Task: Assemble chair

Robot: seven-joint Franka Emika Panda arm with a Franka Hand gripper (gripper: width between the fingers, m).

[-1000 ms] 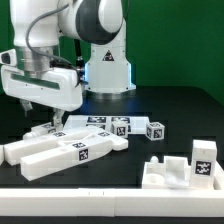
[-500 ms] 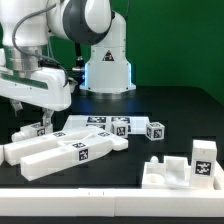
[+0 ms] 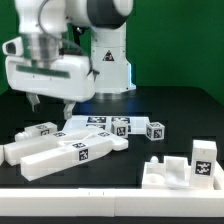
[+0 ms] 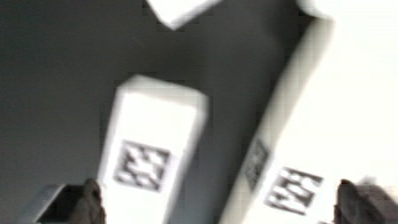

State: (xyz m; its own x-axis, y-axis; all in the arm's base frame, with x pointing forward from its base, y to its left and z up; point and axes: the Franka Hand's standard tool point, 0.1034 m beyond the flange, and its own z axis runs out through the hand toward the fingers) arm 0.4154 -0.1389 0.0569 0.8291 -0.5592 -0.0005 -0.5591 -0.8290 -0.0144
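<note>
Jaws are up off the tabletop, spread wide with nothing between them, hanging above the exterior view's left end of the parts. The chair is in loose white pieces: a short tagged bar lies under the jaws, long bars lie side by side in front, two tagged cubes sit toward the exterior view's right, and a blocky piece sits apart at the near right. Wrist view: two tagged bars below, fingertips clear of both.

White chair pieces bear black-and-white checkered tags; the table looks black.
</note>
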